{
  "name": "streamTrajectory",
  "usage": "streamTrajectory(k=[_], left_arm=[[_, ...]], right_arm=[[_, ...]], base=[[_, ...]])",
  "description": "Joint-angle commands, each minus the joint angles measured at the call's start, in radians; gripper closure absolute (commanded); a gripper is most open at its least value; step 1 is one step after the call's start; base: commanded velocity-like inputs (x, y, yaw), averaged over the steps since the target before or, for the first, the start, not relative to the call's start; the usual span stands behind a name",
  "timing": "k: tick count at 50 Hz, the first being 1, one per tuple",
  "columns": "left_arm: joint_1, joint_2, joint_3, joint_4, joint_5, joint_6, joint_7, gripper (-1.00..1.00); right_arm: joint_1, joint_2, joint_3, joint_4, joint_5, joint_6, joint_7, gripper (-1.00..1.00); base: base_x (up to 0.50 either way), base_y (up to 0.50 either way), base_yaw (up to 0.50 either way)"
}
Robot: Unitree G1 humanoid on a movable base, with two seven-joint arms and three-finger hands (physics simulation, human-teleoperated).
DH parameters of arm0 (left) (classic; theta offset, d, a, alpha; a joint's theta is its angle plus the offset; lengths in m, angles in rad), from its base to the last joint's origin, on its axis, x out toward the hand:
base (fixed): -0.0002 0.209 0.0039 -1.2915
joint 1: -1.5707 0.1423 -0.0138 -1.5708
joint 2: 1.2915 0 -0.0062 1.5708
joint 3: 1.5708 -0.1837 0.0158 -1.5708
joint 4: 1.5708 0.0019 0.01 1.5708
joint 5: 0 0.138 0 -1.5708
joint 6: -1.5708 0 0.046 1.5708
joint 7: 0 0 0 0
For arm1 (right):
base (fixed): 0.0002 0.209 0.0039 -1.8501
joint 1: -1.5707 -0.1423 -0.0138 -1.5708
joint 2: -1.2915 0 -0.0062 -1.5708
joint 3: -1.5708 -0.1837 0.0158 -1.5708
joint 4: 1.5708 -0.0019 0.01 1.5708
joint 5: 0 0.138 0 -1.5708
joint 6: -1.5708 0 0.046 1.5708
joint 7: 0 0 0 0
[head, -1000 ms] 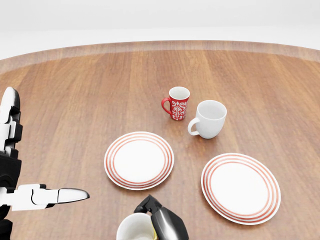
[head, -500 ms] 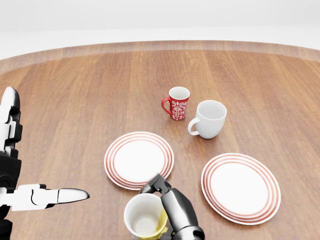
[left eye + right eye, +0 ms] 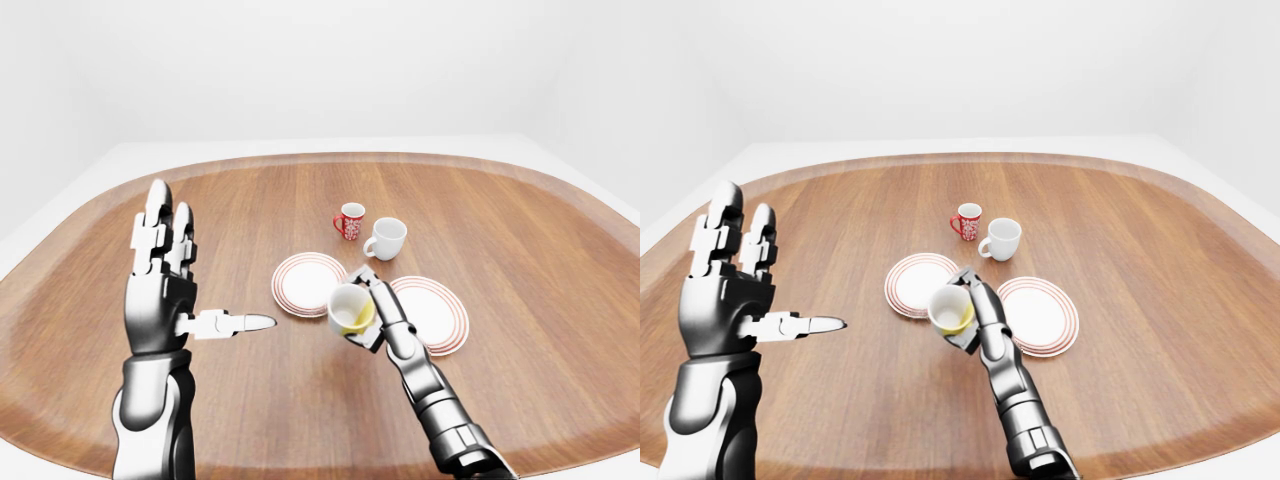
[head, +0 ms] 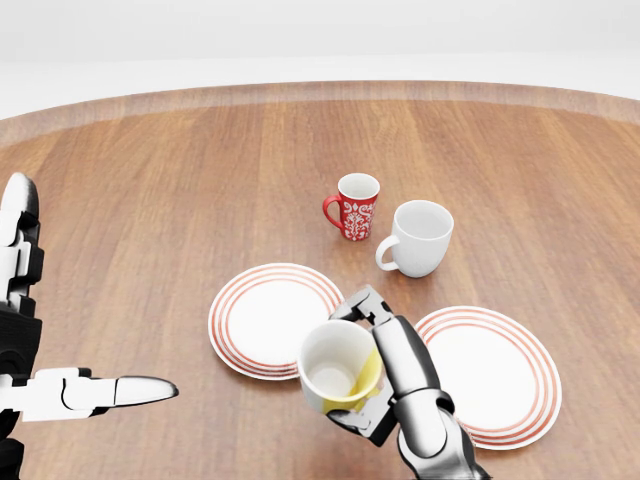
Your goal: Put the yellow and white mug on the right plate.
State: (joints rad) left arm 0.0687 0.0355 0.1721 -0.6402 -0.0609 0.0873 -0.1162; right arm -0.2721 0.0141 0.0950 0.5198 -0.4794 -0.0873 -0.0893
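My right hand (image 4: 385, 375) is shut on the yellow and white mug (image 4: 338, 379) and holds it tilted above the table, between the two red-ringed plates. The right plate (image 4: 495, 375) lies just right of the hand. The left plate (image 4: 265, 315) lies up and left of the mug. My left hand (image 3: 165, 275) is raised at the left, fingers spread open and empty.
A red patterned mug (image 4: 355, 206) and a plain white mug (image 4: 418, 238) stand above the plates on the wooden table (image 4: 150, 200).
My right hand has risen from the bottom edge of the head view with the mug and moved right toward the right plate. The left hand has not moved.
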Motion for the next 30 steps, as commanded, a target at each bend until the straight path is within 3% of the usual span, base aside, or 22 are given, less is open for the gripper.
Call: streamTrajectory(k=[1,30], left_arm=[[-0.002,0.001,0.002,0.0,-0.001,0.0,0.0,-1.0],[0.0,0.0,-0.003,0.011,0.003,0.0,0.002,-1.0]], right_arm=[[-0.119,-0.065,-0.07,0.163,0.008,0.0,-0.041,1.0],[-0.377,-0.274,-0.171,0.647,0.112,0.0,-0.141,1.0]], base=[[0.0,0.0,0.0],[0.0,0.0,0.0]])
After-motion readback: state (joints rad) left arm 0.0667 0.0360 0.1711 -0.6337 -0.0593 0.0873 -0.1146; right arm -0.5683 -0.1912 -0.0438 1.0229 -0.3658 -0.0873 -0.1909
